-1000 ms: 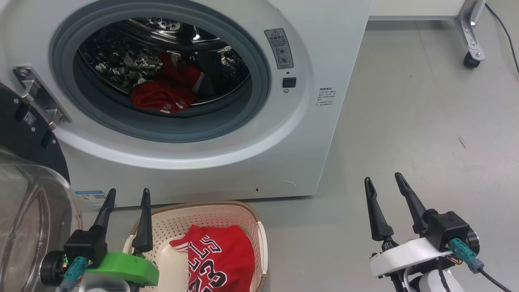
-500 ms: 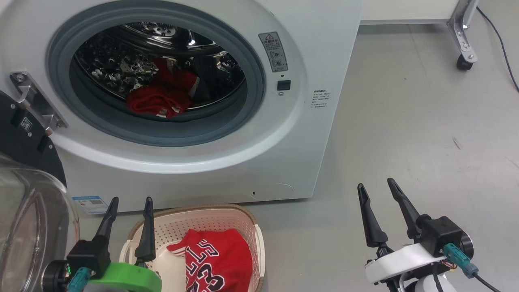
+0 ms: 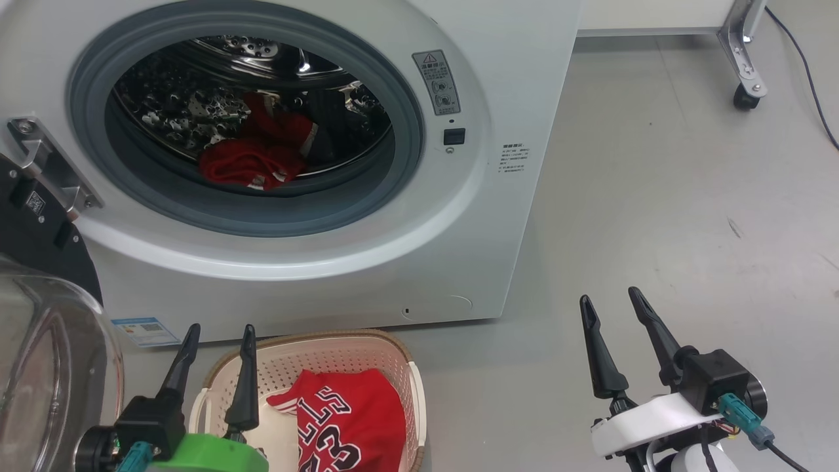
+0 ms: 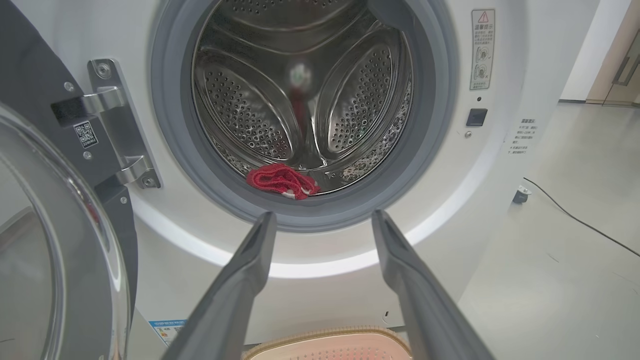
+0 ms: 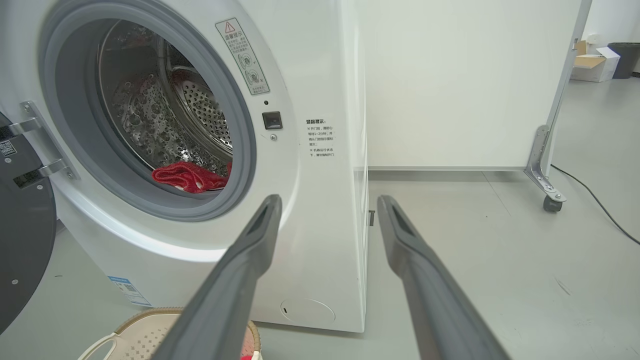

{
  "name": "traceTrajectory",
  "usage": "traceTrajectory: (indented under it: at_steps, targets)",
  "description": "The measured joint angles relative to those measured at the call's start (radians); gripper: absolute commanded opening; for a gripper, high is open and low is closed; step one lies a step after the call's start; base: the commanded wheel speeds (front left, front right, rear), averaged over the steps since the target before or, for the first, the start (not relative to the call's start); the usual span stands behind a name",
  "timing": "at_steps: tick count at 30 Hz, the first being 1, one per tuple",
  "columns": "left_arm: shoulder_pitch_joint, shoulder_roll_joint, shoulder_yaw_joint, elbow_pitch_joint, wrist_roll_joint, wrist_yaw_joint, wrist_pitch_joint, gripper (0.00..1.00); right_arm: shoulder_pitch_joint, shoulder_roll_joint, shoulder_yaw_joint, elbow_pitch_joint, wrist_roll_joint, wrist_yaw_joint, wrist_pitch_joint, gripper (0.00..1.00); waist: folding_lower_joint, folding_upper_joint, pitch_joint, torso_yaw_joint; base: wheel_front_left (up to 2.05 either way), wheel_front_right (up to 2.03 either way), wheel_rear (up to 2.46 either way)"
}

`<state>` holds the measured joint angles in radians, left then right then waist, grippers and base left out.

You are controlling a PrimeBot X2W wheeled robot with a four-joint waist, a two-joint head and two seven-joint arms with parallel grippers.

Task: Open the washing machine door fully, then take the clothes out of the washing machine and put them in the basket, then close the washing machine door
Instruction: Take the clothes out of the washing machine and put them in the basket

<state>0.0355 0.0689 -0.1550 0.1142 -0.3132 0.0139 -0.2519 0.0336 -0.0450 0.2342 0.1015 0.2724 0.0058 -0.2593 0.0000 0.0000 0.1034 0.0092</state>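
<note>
- Finds the washing machine [image 3: 505,98] with the washing machine door [image 3: 33,242] swung wide to the left on a steel hinge [image 3: 46,164], its glass bowl [image 3: 52,367] bulging just beside the left arm.
- Notes a red garment [image 3: 246,167] lying low at the drum's front, behind the grey gasket [image 3: 275,216].
- Records a red jersey [image 3: 354,419], number 23, in the basket [image 3: 328,337], on the floor [image 3: 655,196] near the machine's front, below the opening.
- Reports left jaws spread and empty, fingers [image 3: 247,373] over the basket's left rim.
- Reports right jaws spread and empty, fingers [image 3: 598,347] over floor, well apart from the basket.
- Marks a castered frame leg [image 3: 744,65] and black cable [image 3: 806,72] at far right.
</note>
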Motion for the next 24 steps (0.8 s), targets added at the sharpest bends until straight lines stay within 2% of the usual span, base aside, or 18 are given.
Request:
traceTrajectory:
  at_steps: [12, 24]
  targets:
    - [0.011, 0.0, -0.01, -0.029, 0.0, 0.008, 0.005, 1.0, 0.0, 0.0, -0.002, -0.006, -0.001, 0.0, 0.0, 1.0, 0.0, 0.0, 0.01, -0.001, 0.0, 0.0, 0.0]
    - [0.009, -0.001, -0.02, -0.042, -0.002, 0.007, 0.043, 1.0, -0.003, 0.0, 0.002, -0.028, -0.011, 0.0, 0.0, 1.0, 0.0, 0.0, 0.07, 0.0, 0.0, 0.0, 0.0]
